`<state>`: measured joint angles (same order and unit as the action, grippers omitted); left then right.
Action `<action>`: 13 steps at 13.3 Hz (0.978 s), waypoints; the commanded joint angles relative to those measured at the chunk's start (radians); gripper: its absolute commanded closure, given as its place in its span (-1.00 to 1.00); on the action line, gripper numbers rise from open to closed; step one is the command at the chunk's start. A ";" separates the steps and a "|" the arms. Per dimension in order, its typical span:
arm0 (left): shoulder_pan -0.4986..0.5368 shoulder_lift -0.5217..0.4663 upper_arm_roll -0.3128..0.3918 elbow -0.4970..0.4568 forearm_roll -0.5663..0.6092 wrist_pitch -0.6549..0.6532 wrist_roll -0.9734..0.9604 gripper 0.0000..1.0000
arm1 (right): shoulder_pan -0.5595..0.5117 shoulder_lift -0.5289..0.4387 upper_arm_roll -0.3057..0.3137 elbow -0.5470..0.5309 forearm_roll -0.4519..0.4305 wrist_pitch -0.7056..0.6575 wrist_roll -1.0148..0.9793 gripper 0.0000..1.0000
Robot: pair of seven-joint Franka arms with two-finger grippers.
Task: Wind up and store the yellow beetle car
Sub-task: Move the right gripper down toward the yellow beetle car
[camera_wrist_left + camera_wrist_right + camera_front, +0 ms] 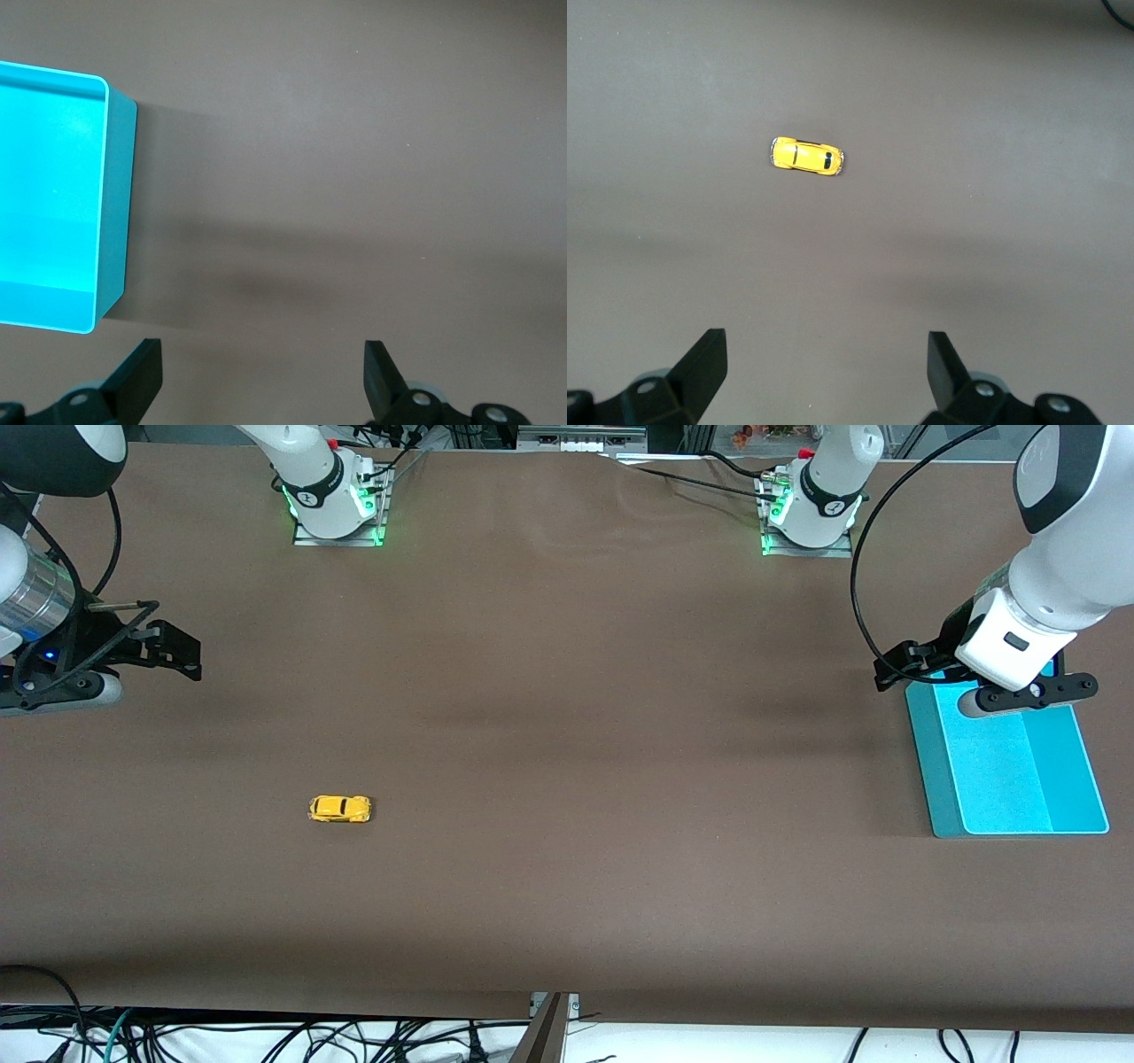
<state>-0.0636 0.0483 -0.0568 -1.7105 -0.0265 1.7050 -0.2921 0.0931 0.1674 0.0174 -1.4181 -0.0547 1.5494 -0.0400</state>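
The yellow beetle car [339, 809] stands on its wheels on the brown table, toward the right arm's end. It also shows in the right wrist view [807, 157], well apart from the fingertips. My right gripper [173, 645] hovers open and empty over the table at the right arm's end; its fingers stand wide apart in the right wrist view [827, 372]. My left gripper [897, 666] hovers open and empty over the table beside the corner of the teal tray [939, 779]; it frames bare table in the left wrist view [263, 381].
The shallow teal tray has nothing in it and lies at the left arm's end of the table; its wall shows in the left wrist view [115, 204]. Both arm bases stand along the table edge farthest from the front camera. Cables hang below the nearest edge.
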 commanded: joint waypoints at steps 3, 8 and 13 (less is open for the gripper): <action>-0.002 0.007 -0.005 0.015 0.020 -0.008 -0.016 -1.00 | -0.004 -0.003 0.006 -0.009 0.013 0.005 0.009 -1.00; -0.004 0.007 -0.005 0.015 0.020 -0.008 -0.016 -1.00 | 0.002 -0.003 0.006 -0.009 0.012 0.006 0.006 -1.00; -0.004 0.007 -0.005 0.015 0.020 -0.008 -0.016 -1.00 | 0.002 -0.003 0.006 -0.009 0.012 0.003 0.005 -1.00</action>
<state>-0.0638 0.0483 -0.0572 -1.7105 -0.0265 1.7050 -0.2921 0.0962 0.1740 0.0201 -1.4181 -0.0545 1.5512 -0.0400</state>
